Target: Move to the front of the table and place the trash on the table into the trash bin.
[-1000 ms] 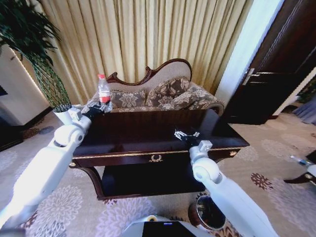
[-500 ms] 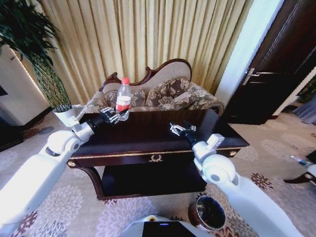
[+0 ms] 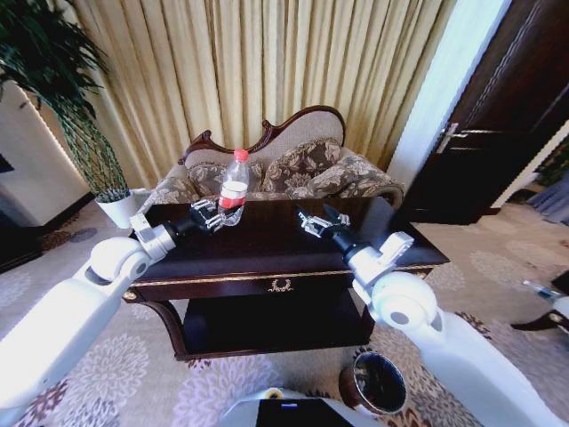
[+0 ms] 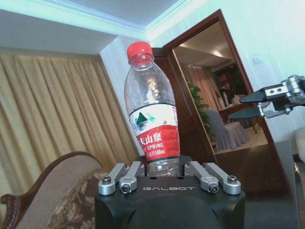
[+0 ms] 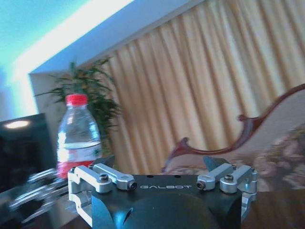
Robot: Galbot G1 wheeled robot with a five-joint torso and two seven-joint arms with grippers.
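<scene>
My left end effector (image 3: 216, 216) holds the bottle (image 3: 234, 183) by its base, fingers (image 4: 125, 176) pinched in on either side below the red label, so the cap stands straight up above the end effector. I judge the low grip keeps the bottle upright and leaves its body free for a handover or a drop.

The bottle is lifted over the far part of the surface (image 3: 267, 245), not resting on it. My right end effector (image 3: 316, 221) hovers over the surface too, just beside the left one and on the bottle's side, with its fingers spread wide and nothing between them. In the right wrist view the bottle (image 5: 77, 135) stands ahead of my right end effector (image 5: 162, 181) and off to its side, near but apart. In the left wrist view, my right end effector (image 4: 271, 100) shows farther off, fingers parted.

The bin (image 3: 378, 383) sits on the floor below my right arm, well apart from both end effectors and on the near side of the surface. So the bottle is not yet near its goal. I cannot make out any small scraps on the dark top from here.
</scene>
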